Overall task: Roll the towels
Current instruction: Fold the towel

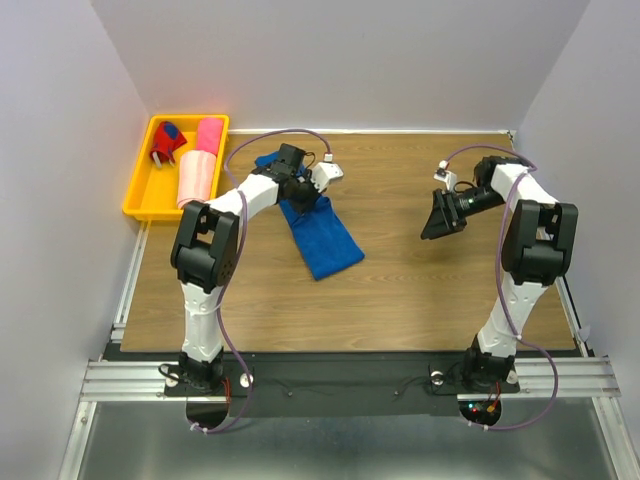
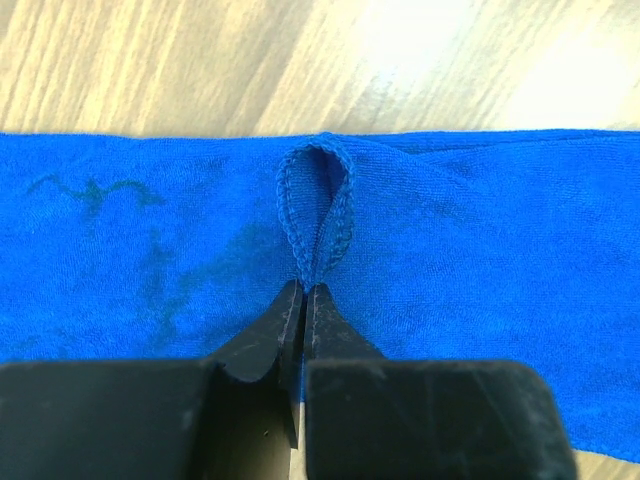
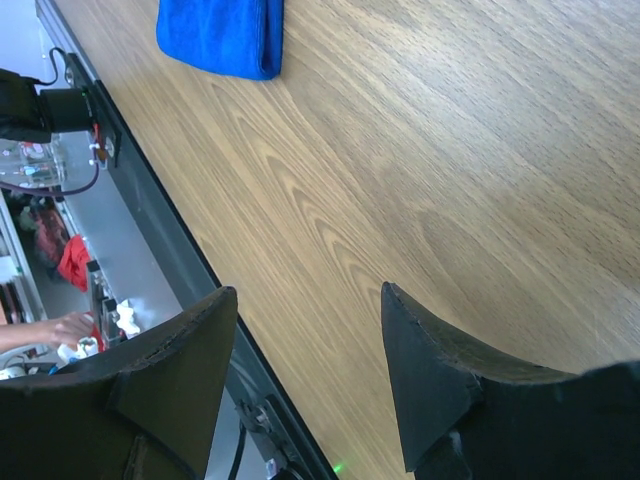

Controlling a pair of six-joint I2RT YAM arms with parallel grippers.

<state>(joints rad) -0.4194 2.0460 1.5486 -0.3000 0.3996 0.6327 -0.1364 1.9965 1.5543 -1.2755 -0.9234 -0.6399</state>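
Note:
A long royal blue towel [image 1: 325, 240] lies slanted on the wooden table, left of centre. My left gripper [image 1: 300, 190] sits over its middle, shut on a pinched-up loop of the towel's hem [image 2: 318, 200]; the jaws [image 2: 303, 290] meet with blue cloth between the tips. A hot pink towel [image 1: 209, 133] and a pale pink towel [image 1: 197, 177] lie rolled in the yellow tray. My right gripper [image 1: 437, 218] hovers open over bare wood at the right, well apart from the blue towel [image 3: 222, 35]; nothing is between its fingers [image 3: 308, 290].
The yellow tray [image 1: 135, 190] stands at the back left corner and also holds a small red and blue item [image 1: 168, 145]. White walls close in the table on three sides. A metal rail [image 3: 150, 200] runs along the near table edge.

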